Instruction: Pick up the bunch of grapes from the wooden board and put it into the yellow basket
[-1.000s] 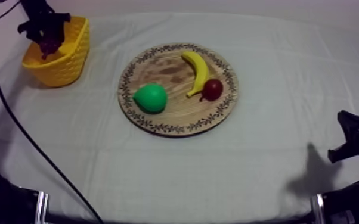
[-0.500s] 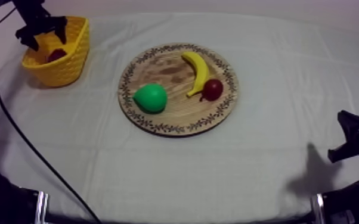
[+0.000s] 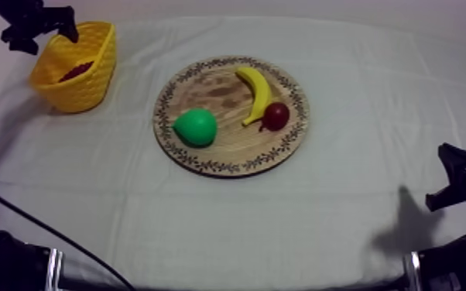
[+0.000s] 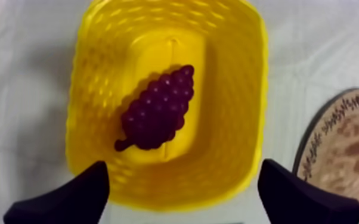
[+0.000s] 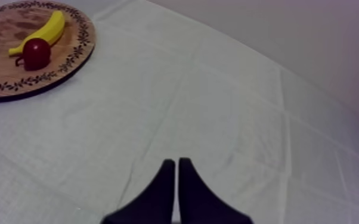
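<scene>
Grapes [image 4: 157, 110]: lie on their side on the floor of the basket, free of any grip. The stem end points toward one wall; whether it touches that wall is hard to judge.
Basket [image 4: 235, 119]: stands upright on the cloth [image 3: 344, 70] at the table's far left, well apart from the board. Its high walls contain the fruit, so no further steadying seems needed.
Left gripper [image 4: 182, 179]: hangs above the basket, fingers spread wide with nothing between them. The wide gap explains why the grapes rest loose below it.
Task state: the placing step appears done; the likely remainder is for the left arm to draw clear.
Board [image 3: 205, 159]: sits mid-table and carries a pear [image 3: 196, 127], a banana [image 3: 256, 91] and a red fruit [image 3: 275, 116]. The red fruit touches the banana's lower end; the pear lies apart.
Right gripper [image 5: 176, 170]: fingers pressed together into a narrow wedge, gripping nothing. It rests low over the cloth at its own side, well away from the board, presumably parked to keep the workspace free.
</scene>
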`<state>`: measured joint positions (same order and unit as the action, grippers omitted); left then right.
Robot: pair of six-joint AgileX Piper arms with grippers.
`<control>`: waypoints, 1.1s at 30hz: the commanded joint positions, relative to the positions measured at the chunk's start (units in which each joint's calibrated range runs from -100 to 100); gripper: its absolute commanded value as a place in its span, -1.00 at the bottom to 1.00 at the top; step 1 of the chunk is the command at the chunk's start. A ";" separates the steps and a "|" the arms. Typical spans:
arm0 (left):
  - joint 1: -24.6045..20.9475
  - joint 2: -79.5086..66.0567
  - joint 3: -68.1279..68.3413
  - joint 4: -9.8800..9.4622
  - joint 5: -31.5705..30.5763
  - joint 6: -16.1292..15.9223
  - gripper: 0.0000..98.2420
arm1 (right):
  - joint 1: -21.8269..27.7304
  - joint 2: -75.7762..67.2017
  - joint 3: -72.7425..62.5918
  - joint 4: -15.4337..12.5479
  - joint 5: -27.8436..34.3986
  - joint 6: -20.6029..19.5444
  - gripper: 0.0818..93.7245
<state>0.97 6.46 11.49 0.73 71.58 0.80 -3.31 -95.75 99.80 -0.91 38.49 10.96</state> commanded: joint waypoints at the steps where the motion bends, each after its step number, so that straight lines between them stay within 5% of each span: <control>1: 0.12 -9.77 10.53 0.08 -3.64 -1.49 0.94 | 0.02 -0.01 -0.02 0.00 -0.03 0.00 -0.99; 16: 2.03 -47.60 48.63 0.09 -22.47 -5.50 0.81 | 0.02 -0.01 -0.02 0.00 -0.03 0.00 -0.99; 33: 1.77 -85.89 71.08 -0.52 -26.27 -1.13 -0.61 | 0.02 -0.01 -0.02 0.00 -0.03 -0.01 -0.99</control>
<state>2.71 -72.94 81.17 0.00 45.56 -0.41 -3.31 -95.75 99.80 -0.91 38.49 10.96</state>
